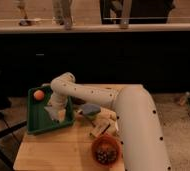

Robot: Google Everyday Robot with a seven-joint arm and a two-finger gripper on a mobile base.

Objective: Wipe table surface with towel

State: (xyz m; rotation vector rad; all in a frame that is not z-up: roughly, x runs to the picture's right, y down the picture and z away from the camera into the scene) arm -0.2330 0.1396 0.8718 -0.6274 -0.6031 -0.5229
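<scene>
A pale towel point(56, 114) lies crumpled in the green tray point(35, 120) at the left of the wooden table point(58, 150). My white arm reaches in from the lower right, bends at the elbow above the tray's far edge and points down. My gripper point(55, 111) is at the towel inside the tray, and the two blend together, so the grasp does not show.
An orange ball point(38, 94) sits in the tray's far left corner. A blue-grey object point(90, 109) and pale items point(103, 126) lie in the table's middle. A reddish bowl point(106, 149) with dark contents stands near the front edge. A dark counter wall runs behind.
</scene>
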